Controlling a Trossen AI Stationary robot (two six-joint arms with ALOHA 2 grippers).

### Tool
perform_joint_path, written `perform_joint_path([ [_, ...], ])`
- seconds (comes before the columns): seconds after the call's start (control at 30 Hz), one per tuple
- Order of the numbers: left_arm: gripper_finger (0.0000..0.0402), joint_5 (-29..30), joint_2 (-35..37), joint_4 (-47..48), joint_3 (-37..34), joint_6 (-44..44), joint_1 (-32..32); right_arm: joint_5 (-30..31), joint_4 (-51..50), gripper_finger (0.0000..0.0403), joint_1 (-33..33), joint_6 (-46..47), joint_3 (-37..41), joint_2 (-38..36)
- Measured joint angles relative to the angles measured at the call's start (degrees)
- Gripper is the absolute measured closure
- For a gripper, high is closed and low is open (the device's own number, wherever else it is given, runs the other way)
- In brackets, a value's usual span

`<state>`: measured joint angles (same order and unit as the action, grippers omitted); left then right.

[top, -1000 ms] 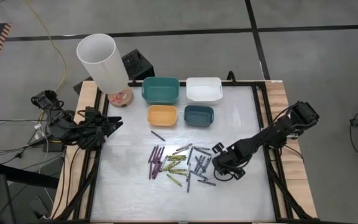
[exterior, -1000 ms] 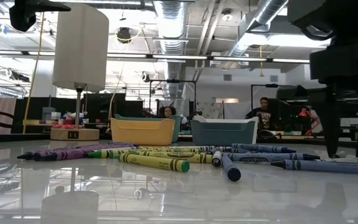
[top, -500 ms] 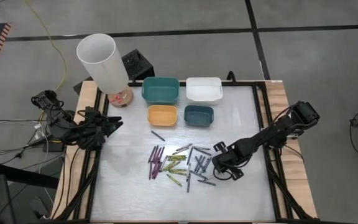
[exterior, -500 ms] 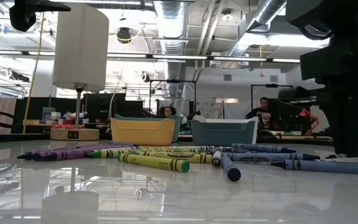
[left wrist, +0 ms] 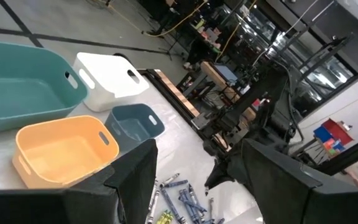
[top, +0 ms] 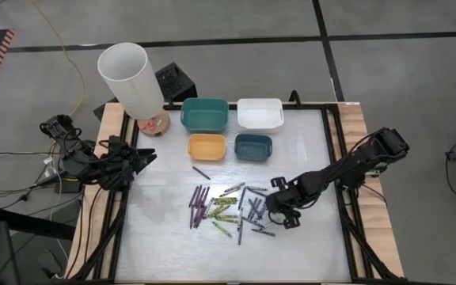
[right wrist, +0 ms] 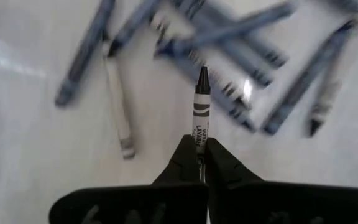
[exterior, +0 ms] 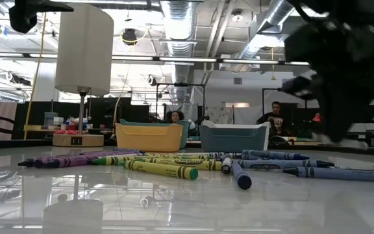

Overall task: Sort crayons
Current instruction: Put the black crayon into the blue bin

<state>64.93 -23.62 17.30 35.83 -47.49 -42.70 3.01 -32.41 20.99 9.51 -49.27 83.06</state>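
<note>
A grey crayon (right wrist: pixel 201 106) is clamped in the right gripper (right wrist: pixel 199 163) jaws at lower right of the high view, lifted clear of the crayons (top: pixel 228 207) pile so it can probably be binned, while the left gripper (left wrist: pixel 194 177) is parked part open at the tabletop (top: pixel 165 237) left edge.

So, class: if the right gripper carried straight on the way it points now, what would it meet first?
Probably the blue crayons on the table just ahead of the right gripper and the grey crayon it holds; depth is uncertain.

We see a glossy white table top (exterior: pixel 187 201) mirroring paper-wrapped crayons (exterior: pixel 161 169). The bins, such as the yellow bin (top: pixel 207 147), look like smooth matt plastic; the table's edge strips (top: pixel 105 134) look like bare wood.
</note>
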Motion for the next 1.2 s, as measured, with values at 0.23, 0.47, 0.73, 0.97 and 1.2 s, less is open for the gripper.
perform_joint_path([
  [0.23, 0.0176, 0.3, 0.0, 0.1, 0.0, -2.8, 0.0, 1.0, 0.0, 0.0401, -8.3, 5.5, -3.4, -5.9],
  [0.47, 0.0176, 0.3, 0.0, 0.1, 0.0, -2.9, 0.0, 7.6, 3.3, 0.0401, -17.9, 8.0, -9.5, -6.6],
  [0.73, 0.0176, 0.7, 0.0, 0.2, 0.0, -3.0, 0.0, 9.2, 4.8, 0.0401, -26.4, 8.6, -12.7, -3.1],
  [0.97, 0.0176, 0.9, 0.0, 0.4, 0.0, -3.0, 0.0, 8.7, 1.8, 0.0401, -30.4, 3.9, -12.7, 2.6],
  [1.2, 0.0176, 1.8, 0.0, 0.7, 0.0, -2.9, 0.0, 7.4, 1.0, 0.0401, -33.4, -3.5, -12.7, 6.9],
])
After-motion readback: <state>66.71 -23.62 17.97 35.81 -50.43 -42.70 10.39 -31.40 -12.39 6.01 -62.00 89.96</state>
